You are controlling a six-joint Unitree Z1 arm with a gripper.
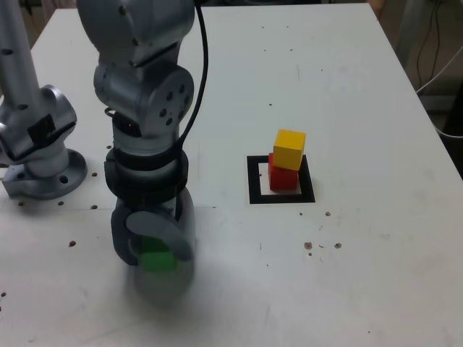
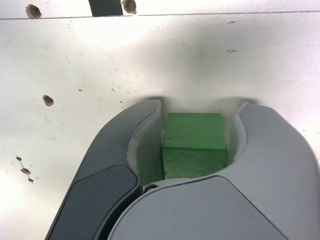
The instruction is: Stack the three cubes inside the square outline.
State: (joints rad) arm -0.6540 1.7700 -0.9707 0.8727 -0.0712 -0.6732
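Claw (image 2: 195, 150) closed around green cube (image 2: 194, 145) on worktop (image 1: 362, 87); contact on both sides unconfirmed. Grasp step in hand. Next: lift, carry onto yellow cube (image 1: 289, 148) over red cube (image 1: 283, 176) in square outline (image 1: 255, 181).

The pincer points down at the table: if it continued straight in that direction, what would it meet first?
The green cube already sits between its jaws, so the pincer would press toward the white table just beneath. How much gap is left under the tips is unclear.

a robotics lab is showing: a drilled white bench (image 1: 376, 87) bearing a bolted arm base (image 1: 43, 173), cables (image 1: 441, 65) hanging beyond the claw (image 1: 155, 260).
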